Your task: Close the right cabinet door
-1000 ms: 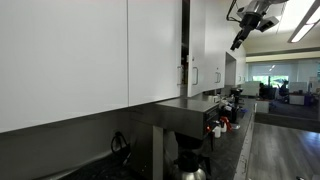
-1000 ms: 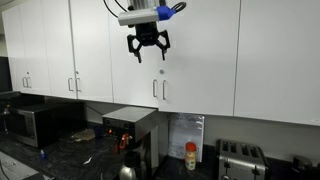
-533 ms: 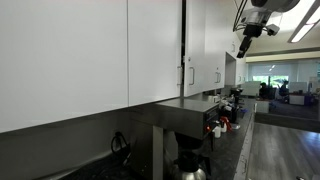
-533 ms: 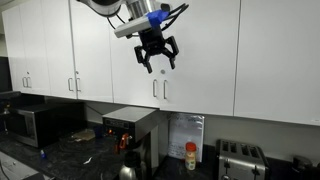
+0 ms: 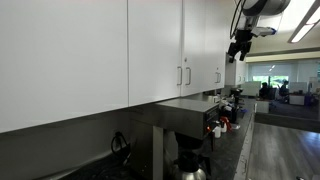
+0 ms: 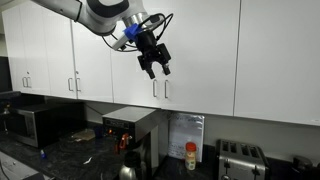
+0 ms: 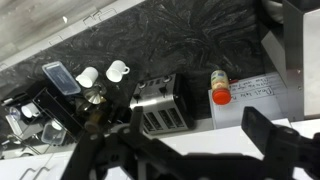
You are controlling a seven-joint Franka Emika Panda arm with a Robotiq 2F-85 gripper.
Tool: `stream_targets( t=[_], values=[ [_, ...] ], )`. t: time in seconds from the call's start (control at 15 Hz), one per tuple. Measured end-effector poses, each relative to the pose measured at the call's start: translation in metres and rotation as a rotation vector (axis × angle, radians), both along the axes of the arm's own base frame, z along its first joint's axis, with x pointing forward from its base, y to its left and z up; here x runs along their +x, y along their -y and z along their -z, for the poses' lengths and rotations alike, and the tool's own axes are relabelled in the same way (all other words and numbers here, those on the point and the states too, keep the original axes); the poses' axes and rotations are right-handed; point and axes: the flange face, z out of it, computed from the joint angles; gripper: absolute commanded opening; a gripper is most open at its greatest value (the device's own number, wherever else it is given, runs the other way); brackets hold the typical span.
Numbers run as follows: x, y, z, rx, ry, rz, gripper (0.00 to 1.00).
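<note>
The right cabinet door is a plain white panel with a slim silver bar handle on its left edge. It lies flush with the matching doors in both exterior views, and no gap shows along it. My gripper is open and empty. It hangs in front of the door's left part, just above the handle, and also shows in an exterior view. In the wrist view the open fingers frame a white panel surface, but they do not touch it.
Below the cabinets a dark counter holds a coffee machine, a red-lidded jar, a toaster and a microwave. The wrist view shows the toaster, the jar and white mugs.
The dark gap beside the right door has closed and the door now sits flush. My gripper has moved down and toward the handle, still open.
</note>
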Motion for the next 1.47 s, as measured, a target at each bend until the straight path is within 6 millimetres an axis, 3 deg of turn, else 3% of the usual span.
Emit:
stream_targets(
  t=[0.33,0.73,1.07,1.27,1.47],
  values=[
    [0.011,-0.047,-0.003,0.079,-0.046,0.200,1.00],
    [0.007,-0.092,-0.002,0.197,-0.151,0.210,1.00],
    [-0.023,-0.119,-0.019,0.258,-0.263,0.107,1.00],
    [-0.052,-0.124,-0.035,0.257,-0.345,-0.016,1.00],
    [-0.061,-0.124,-0.041,0.257,-0.348,-0.041,1.00]
  ],
)
